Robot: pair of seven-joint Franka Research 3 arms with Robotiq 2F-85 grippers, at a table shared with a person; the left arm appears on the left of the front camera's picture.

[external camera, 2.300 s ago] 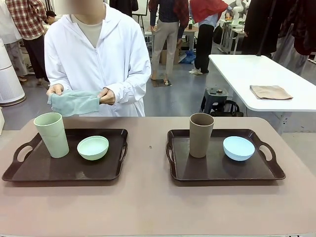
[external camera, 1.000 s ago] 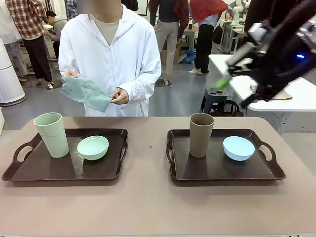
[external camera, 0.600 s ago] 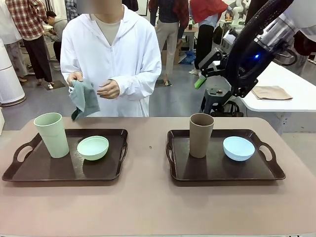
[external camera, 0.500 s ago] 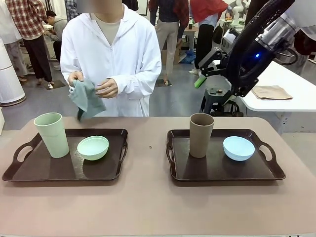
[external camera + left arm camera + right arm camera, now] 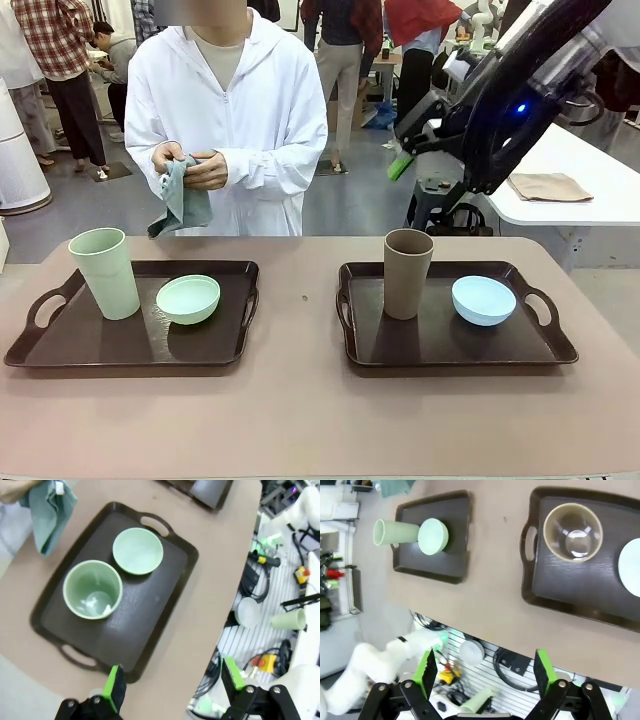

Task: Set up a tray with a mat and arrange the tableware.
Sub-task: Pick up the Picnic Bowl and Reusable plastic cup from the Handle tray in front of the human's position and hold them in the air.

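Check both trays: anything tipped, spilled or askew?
Nothing stands out. The pale green tumbler and mint bowl stand upright on the left tray; brown tumbler and blue bowl likewise on the right tray.

Left gripper (image 5: 171, 670), right gripper (image 5: 484, 656): jaws spread, apparently high.

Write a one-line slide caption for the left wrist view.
Open left gripper above a dark tray carrying a pale green tumbler and mint green bowl.

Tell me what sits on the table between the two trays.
Only bare table between left tray and right tray, save a tiny dark speck; front view shows it.
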